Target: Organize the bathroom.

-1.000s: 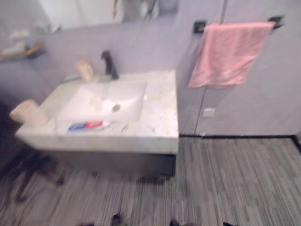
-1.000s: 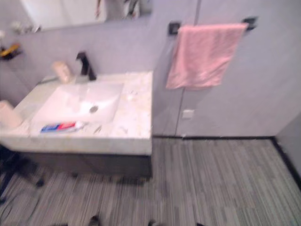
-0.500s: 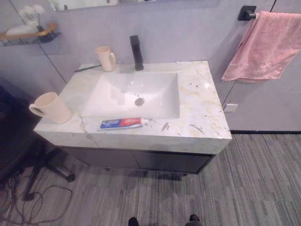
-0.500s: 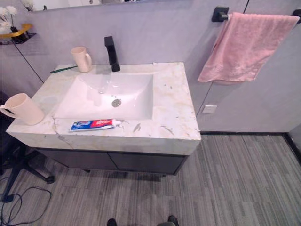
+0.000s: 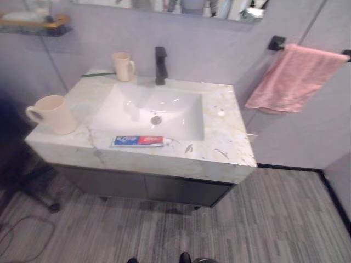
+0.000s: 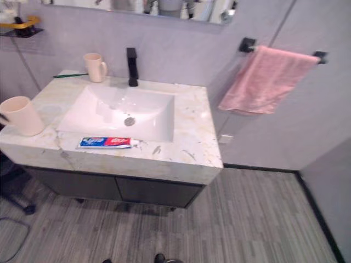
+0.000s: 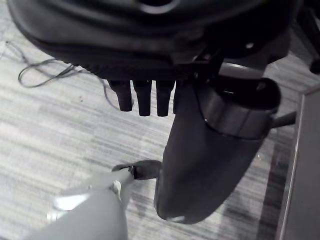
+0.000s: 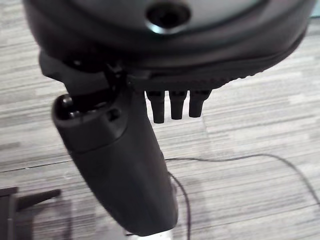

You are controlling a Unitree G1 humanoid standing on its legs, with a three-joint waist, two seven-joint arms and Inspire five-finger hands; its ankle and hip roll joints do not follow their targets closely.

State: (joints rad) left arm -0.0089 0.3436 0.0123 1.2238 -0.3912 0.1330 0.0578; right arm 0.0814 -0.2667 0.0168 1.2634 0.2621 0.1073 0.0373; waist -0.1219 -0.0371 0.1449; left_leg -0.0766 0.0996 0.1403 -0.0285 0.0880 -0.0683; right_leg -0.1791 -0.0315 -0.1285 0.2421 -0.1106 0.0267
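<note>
A red, white and blue toothpaste tube (image 5: 139,141) lies flat on the marble counter (image 5: 225,137), along the front rim of the white basin (image 5: 151,109). A large cream cup (image 5: 55,114) stands at the counter's left end. A smaller cream cup (image 5: 123,66) stands at the back beside the black faucet (image 5: 160,64), with a green toothbrush (image 5: 98,74) lying to its left. My left hand (image 7: 150,40) hangs over the floor, its fingers straight and holding nothing. My right hand (image 8: 165,50) hangs the same way, open and empty.
A pink towel (image 5: 293,79) hangs crookedly on a black wall bar right of the vanity. A small shelf (image 5: 33,22) is on the wall at the upper left. A dark wheeled chair (image 5: 27,181) sits on the floor left of the cabinet. Striped grey floor extends to the right.
The whole picture has shifted, so the camera has moved; the vanity now sits further left and the towel is fully in view. Nothing on the counter has moved.
</note>
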